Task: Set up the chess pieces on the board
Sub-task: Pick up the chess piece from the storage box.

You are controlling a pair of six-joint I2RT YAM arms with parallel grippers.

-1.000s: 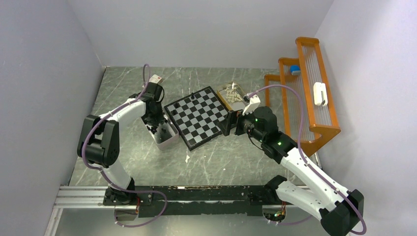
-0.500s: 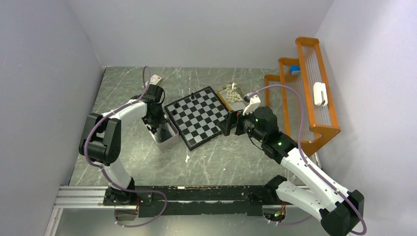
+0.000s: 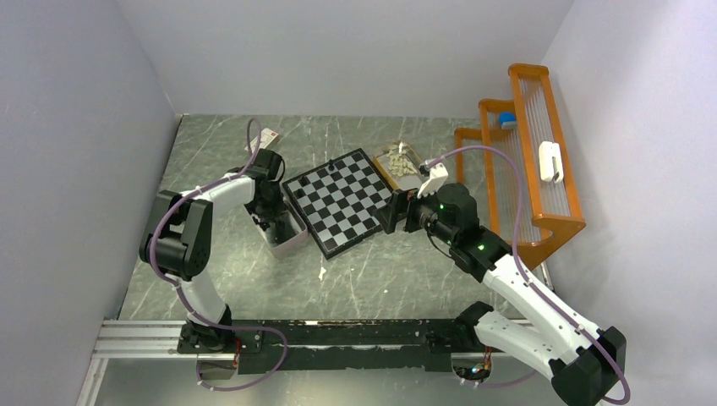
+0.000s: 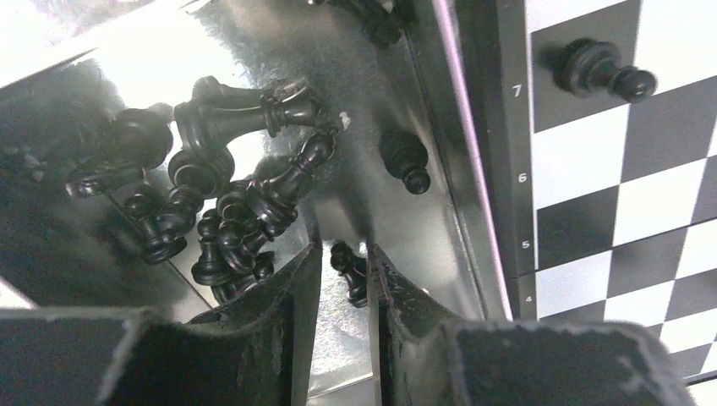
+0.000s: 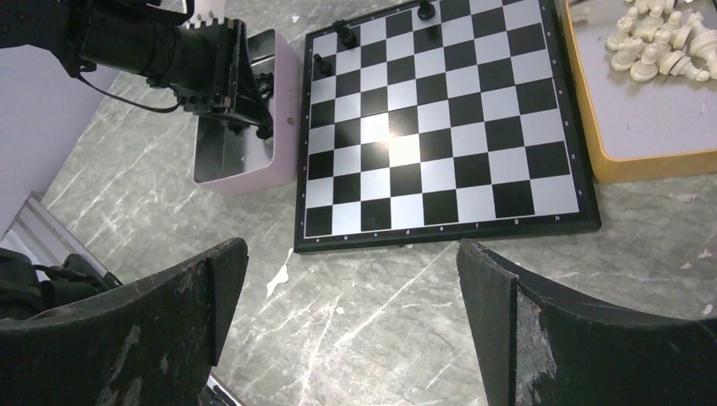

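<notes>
- Left wrist view: left gripper (image 4: pixel 345 254) down inside white box (image 4: pixel 397 101), jaws part open around one small black piece (image 4: pixel 351 272) between the fingertips.
- Heaped on the box floor: other black chess pieces (image 4: pixel 228 194), one more (image 4: pixel 404 159) lying apart.
- Just beside the box: board (image 5: pixel 404 150), with three black pieces (image 5: pixel 345 34) near its far end.
- Right gripper (image 5: pixel 351 249): spread wide, holding nothing, off the board's near edge.
- Piled in tan tray (image 5: pixel 634 165) beside the board: cream-white pieces (image 5: pixel 659 42).
</notes>
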